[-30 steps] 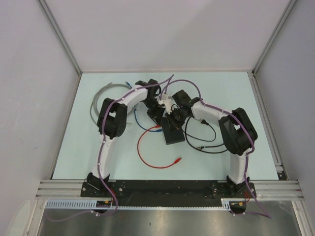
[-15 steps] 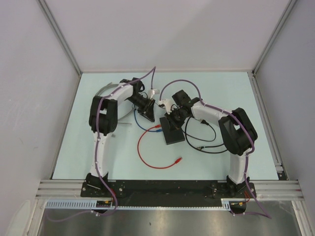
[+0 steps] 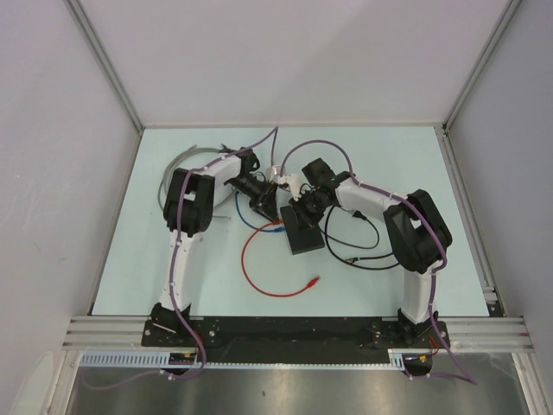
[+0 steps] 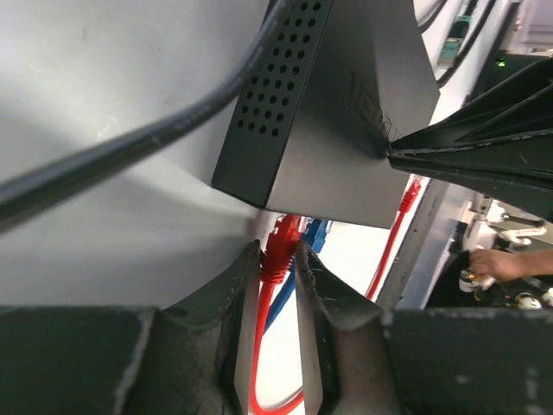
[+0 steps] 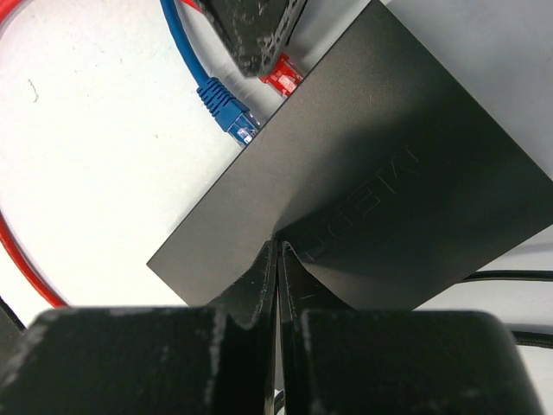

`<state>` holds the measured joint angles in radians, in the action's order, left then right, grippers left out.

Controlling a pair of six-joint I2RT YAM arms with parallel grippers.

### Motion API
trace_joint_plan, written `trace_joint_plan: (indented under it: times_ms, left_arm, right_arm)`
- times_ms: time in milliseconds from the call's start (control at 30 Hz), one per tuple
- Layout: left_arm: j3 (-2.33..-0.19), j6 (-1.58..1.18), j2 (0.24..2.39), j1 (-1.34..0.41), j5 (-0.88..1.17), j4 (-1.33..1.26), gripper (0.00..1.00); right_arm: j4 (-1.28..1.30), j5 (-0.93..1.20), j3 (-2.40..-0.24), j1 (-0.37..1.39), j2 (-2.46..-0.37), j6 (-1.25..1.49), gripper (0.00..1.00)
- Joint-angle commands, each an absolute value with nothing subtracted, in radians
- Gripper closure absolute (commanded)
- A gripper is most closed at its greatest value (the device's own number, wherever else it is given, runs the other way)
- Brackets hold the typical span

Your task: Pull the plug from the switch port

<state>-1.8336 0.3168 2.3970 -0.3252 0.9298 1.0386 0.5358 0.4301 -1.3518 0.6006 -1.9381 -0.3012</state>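
The switch port (image 5: pixel 291 86) sits in the edge of the flat black switch (image 5: pixel 371 173), which lies on the pale counter (image 3: pixel 389 156). A red plug (image 5: pixel 281 78) is seated in this port. A blue plug (image 5: pixel 226 108) meets the same edge just beside it. The left fingers (image 4: pixel 238 298) are closed to a narrow gap around the body of the red plug, one on each side of it, right at the switch's edge. The right fingers (image 5: pixel 257 281) are pressed fully together and hold nothing; their joined tips rest on the top face of the switch, near its edge. A red cable (image 3: pixel 259 268) runs from the plug and loops over the counter on the near-left side of the switch. A blue cable (image 3: pixel 246 220) curves away to the left of the switch. Thin black cables (image 3: pixel 363 251) lie to the right of the switch, and a grey cable (image 3: pixel 181 164) lies well to its far left.
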Motion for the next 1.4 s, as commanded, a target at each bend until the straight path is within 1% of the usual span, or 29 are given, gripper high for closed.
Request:
trace_joint_plan:
  times_ms: [0,233,367,533,600,633,700,833,1000,1100,1167,1300,1367]
  left_arm:
    - [-1.861,0.318,2.428,-0.351,0.999,1.049,0.73]
    - [-1.907,0.304,2.477,-0.360,1.045,1.061,0.72]
    - [-1.914,0.325,2.488,-0.360,1.072,1.085,0.70]
    - [-1.911,0.311,2.496,-0.362,1.072,1.074,0.71]
    - [-1.911,0.301,2.494,-0.364,1.068,1.066,0.74]
    - [-1.913,0.295,2.494,-0.370,1.065,1.065,0.79]
    - [-1.911,0.276,2.491,-0.376,1.040,1.055,0.85]
    - [-1.919,0.262,2.485,-0.403,0.991,1.055,1.00]
    - [-1.917,0.277,2.471,-0.410,0.944,1.074,1.00]
    - [-1.925,0.333,2.471,-0.400,0.920,1.143,1.00]
    - [-1.905,0.353,2.465,-0.396,0.911,1.186,1.00]
    - [-1.859,0.359,2.439,-0.377,0.876,1.187,1.00]
    - [-1.879,0.336,2.428,-0.377,0.812,1.181,1.00]
  right_arm:
    - [0.557,0.337,-1.310,0.606,-1.982,-0.336,0.98]
    - [0.558,0.336,-1.309,0.606,-1.982,-0.336,0.98]
    - [0.558,0.333,-1.308,0.604,-1.980,-0.337,0.98]
    - [0.555,0.334,-1.308,0.604,-1.985,-0.336,0.98]
    - [0.554,0.333,-1.307,0.603,-1.986,-0.334,0.98]
    - [0.554,0.333,-1.308,0.603,-1.988,-0.334,0.98]
    - [0.551,0.333,-1.308,0.600,-1.988,-0.333,0.98]
    - [0.548,0.331,-1.308,0.600,-1.990,-0.331,0.98]
    - [0.548,0.327,-1.308,0.598,-1.991,-0.331,0.98]
    - [0.549,0.324,-1.308,0.595,-1.991,-0.333,0.98]
    - [0.551,0.321,-1.307,0.592,-1.988,-0.334,0.98]
    - [0.551,0.321,-1.307,0.589,-1.990,-0.337,0.97]
    - [0.549,0.319,-1.308,0.589,-1.993,-0.337,0.97]
